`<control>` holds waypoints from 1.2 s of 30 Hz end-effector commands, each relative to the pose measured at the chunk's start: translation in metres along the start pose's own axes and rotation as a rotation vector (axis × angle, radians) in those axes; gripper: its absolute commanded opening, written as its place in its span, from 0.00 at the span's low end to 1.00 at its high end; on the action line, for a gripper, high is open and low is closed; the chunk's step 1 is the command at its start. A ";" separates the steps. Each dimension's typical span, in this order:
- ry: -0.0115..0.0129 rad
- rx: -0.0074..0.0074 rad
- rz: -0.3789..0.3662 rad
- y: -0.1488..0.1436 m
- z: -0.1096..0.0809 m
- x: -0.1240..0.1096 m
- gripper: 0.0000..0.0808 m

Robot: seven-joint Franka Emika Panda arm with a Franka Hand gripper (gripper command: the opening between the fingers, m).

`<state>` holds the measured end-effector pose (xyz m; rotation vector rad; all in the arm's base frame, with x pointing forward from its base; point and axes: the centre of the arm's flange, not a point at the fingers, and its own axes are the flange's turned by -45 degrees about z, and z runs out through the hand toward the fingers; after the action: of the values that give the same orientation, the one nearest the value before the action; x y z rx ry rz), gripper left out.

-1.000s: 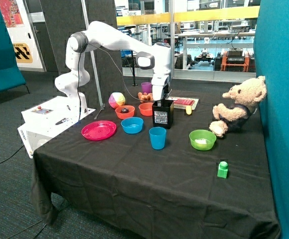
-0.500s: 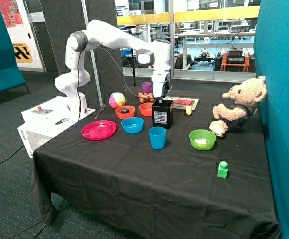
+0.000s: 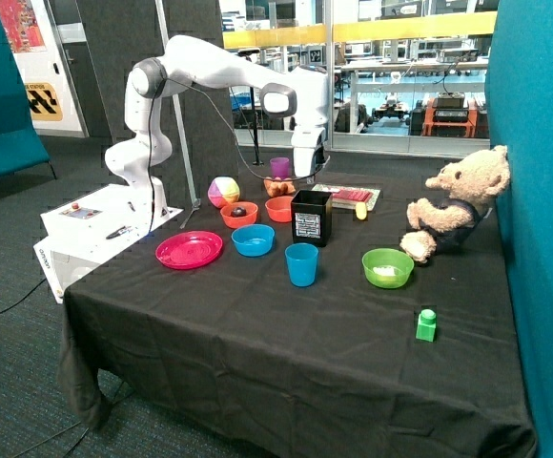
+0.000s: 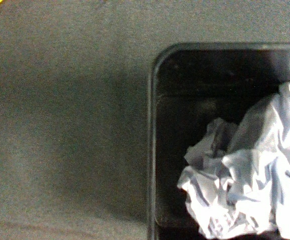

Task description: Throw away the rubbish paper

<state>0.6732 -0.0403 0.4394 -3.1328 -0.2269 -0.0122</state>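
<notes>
Gripper [image 3: 309, 175] has risen clear above the black bin [image 3: 312, 217] | finger state: cannot tell | crumpled paper [image 4: 250, 175] lies inside bin | green bowl [image 3: 388, 267] holds another white wad | risk: arm clipping bin or blue cup [image 3: 301, 264] en route.

Black-clothed table [image 3: 257, 324] carries bowls [image 3: 388, 267], bin [image 3: 312, 217], bear [image 3: 458, 202].

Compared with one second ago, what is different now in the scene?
The end effector rose from the mouth of the black bin and now hangs above it. Crumpled paper lies inside the bin. The bowls, cups and teddy bear did not move.
</notes>
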 end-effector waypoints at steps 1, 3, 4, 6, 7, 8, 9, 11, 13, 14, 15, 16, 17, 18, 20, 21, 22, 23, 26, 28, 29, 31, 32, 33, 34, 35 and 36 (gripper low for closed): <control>-0.0078 -0.0001 0.008 0.007 -0.009 -0.016 0.00; -0.0078 -0.0001 0.011 0.010 -0.012 -0.020 0.00; -0.0078 -0.0001 0.014 0.011 -0.014 -0.023 0.00; -0.0078 -0.0001 0.014 0.014 -0.019 -0.028 0.00; -0.0078 -0.0001 0.015 0.015 -0.020 -0.029 0.00; -0.0078 -0.0001 0.015 0.015 -0.021 -0.031 0.00; -0.0078 -0.0001 0.016 0.016 -0.021 -0.033 0.00; -0.0078 -0.0001 0.007 0.018 -0.021 -0.036 0.00; -0.0078 -0.0001 0.005 0.021 -0.020 -0.039 0.00; -0.0078 -0.0001 0.007 0.022 -0.020 -0.040 0.00; -0.0078 -0.0001 0.008 0.023 -0.020 -0.040 0.00; -0.0078 -0.0001 0.009 0.024 -0.019 -0.041 0.00; -0.0078 -0.0001 0.007 0.025 -0.018 -0.041 0.00; -0.0078 -0.0001 0.005 0.026 -0.018 -0.041 0.00; -0.0078 -0.0001 0.007 0.028 -0.017 -0.040 0.00; -0.0078 -0.0001 0.008 0.028 -0.016 -0.040 0.00; -0.0078 -0.0001 0.007 0.029 -0.016 -0.039 0.00; -0.0078 -0.0001 0.007 0.029 -0.016 -0.039 0.00; -0.0078 -0.0001 0.005 0.029 -0.015 -0.036 0.00; -0.0078 -0.0001 0.003 0.030 -0.014 -0.035 0.00; -0.0078 -0.0001 0.007 0.031 -0.014 -0.034 0.00; -0.0078 -0.0001 0.003 0.032 -0.013 -0.034 0.00; -0.0078 0.0000 -0.002 0.032 -0.012 -0.034 0.00; -0.0078 -0.0001 0.006 0.032 -0.012 -0.033 0.00; -0.0078 0.0000 -0.003 0.031 -0.012 -0.033 0.00; -0.0078 -0.0001 0.003 0.031 -0.012 -0.033 0.00; -0.0078 0.0000 0.000 0.030 -0.011 -0.032 0.00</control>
<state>0.6414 -0.0745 0.4531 -3.1348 -0.2206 -0.0053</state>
